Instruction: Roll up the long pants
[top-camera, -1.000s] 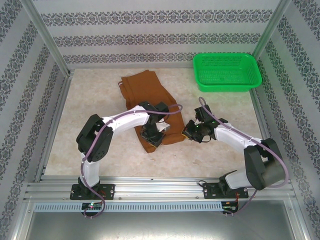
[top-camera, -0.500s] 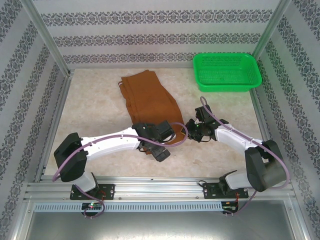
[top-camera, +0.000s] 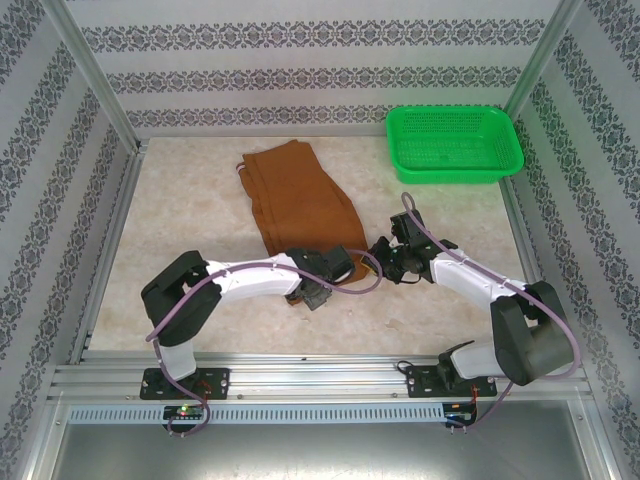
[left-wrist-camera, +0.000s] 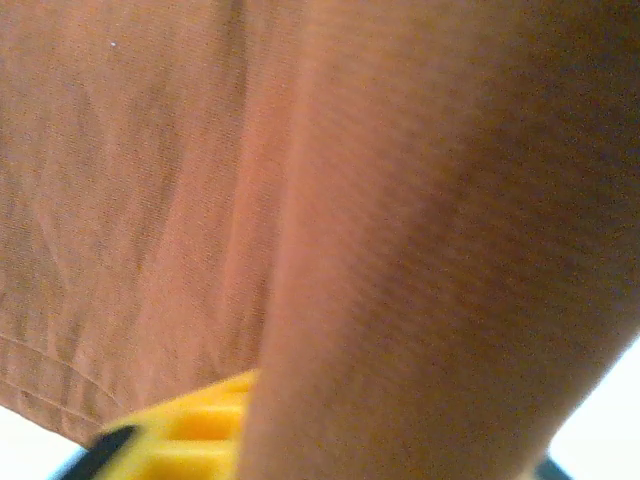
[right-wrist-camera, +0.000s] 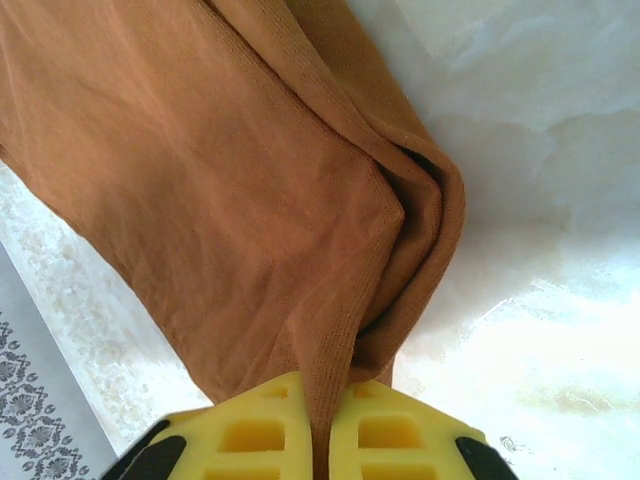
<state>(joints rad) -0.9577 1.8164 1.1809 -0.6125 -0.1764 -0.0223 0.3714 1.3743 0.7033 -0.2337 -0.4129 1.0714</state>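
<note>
Pants (top-camera: 300, 195) lying lengthwise at centre frame, left gripper (top-camera: 318, 293) now closing on their near end at lower centre, jaws not yet pressed together, its elbow drawing back toward lower left since half a second ago, right gripper (top-camera: 384, 256) still nipping the pants' right edge.

**Top external view:** a fixed camera above and behind the arm bases (top-camera: 185, 383). It looks down and forward across the marble-patterned table (top-camera: 180, 220) to the patterned back wall (top-camera: 300, 60), from far enough to take in the whole workspace.

**Left wrist view:** faces along its own yellow finger pad (left-wrist-camera: 190, 425), so near the long pants (top-camera: 300, 190) that the cloth blurs.

**Right wrist view:** also close, it looks down past its yellow fingertips (right-wrist-camera: 250, 430) onto a folded cloth edge and the tabletop.

**Shared ground:** the near end of the pants — common to all three views.
</note>
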